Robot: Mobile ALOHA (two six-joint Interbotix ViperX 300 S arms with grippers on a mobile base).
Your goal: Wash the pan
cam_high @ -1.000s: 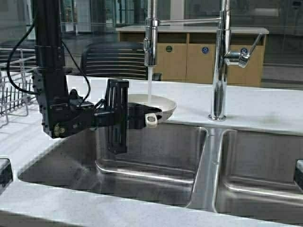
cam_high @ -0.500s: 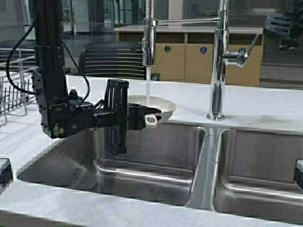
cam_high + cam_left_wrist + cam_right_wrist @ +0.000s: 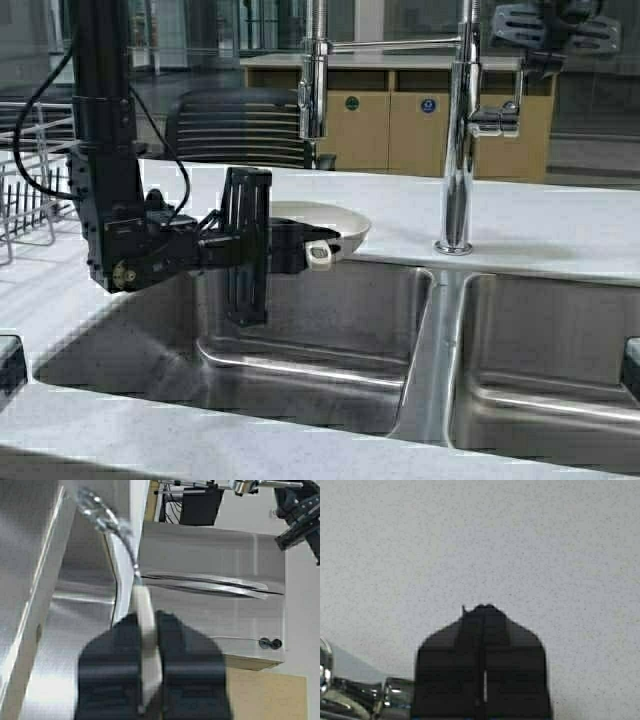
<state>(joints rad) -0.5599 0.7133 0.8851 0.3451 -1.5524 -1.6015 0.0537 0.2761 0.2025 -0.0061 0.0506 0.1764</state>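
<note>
The pan point(image 3: 322, 220), small, round and off-white, hangs level over the back of the left sink basin point(image 3: 330, 320), below the spray head point(image 3: 314, 95). No water runs from the spray head. My left gripper point(image 3: 298, 250) is shut on the pan's short handle point(image 3: 318, 254); in the left wrist view the fingers point(image 3: 120, 645) pinch the white handle point(image 3: 145, 605) of the pan point(image 3: 147, 617). My right gripper point(image 3: 545, 30) is up at the top right, just above the faucet lever point(image 3: 498, 118). It is shut and empty, over white counter in the right wrist view point(image 3: 484, 608).
The tall chrome faucet column point(image 3: 460, 140) stands on the white counter point(image 3: 560, 230) behind the divider. The right basin point(image 3: 550, 350) is to the right. A wire dish rack point(image 3: 25, 190) is at the far left. A chrome faucet part point(image 3: 340, 695) shows beside the right gripper.
The water stream onto the pan has stopped. My right gripper has come into view at the top right and moved left to above the faucet lever. The left arm and pan stay still.
</note>
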